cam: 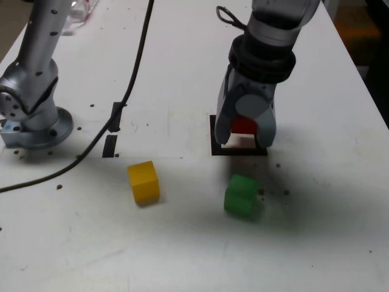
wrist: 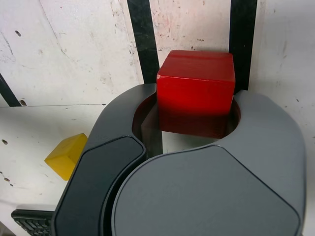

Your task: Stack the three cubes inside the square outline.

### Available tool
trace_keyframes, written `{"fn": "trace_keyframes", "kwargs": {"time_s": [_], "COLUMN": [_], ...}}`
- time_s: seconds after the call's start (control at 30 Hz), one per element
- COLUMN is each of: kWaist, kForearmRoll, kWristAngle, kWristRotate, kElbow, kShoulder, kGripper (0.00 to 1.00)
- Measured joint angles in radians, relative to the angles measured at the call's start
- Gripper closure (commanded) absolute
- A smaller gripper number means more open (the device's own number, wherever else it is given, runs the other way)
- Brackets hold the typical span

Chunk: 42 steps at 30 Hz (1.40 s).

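My gripper (cam: 244,137) hangs straight down over the square outline (cam: 238,151), shut on the red cube (cam: 244,125). The wrist view shows that red cube (wrist: 196,83) between the two dark jaws, with the outline's black bars (wrist: 142,44) on either side of it. Whether the cube touches the table I cannot tell. The yellow cube (cam: 143,181) lies loose on the table towards the exterior view's left of the outline and also shows in the wrist view (wrist: 66,156). The green cube (cam: 242,196) sits just in front of the outline.
A silver arm base (cam: 33,109) stands at the exterior view's left, with a black cable (cam: 130,79) running across the table past it. Two short black strips (cam: 113,129) lie between that base and the outline. The table's right edge (cam: 371,91) is near.
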Motion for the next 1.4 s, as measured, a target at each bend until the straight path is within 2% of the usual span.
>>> {"fn": "trace_keyframes", "kwargs": {"time_s": [0.23, 1.07, 1.23, 1.4], "kWaist": [0.046, 0.048, 0.056, 0.067], "kForearmRoll": [-0.016, -0.066, -0.069, -0.069], "kWristAngle": [0.004, -0.028, -0.026, -0.026], "kWristRotate": [0.022, 0.026, 0.045, 0.066], "kElbow": [0.019, 0.074, 0.08, 0.089], "kShoulder": [0.024, 0.026, 0.024, 0.024], "kGripper": [0.79, 0.77, 0.68, 0.48]}}
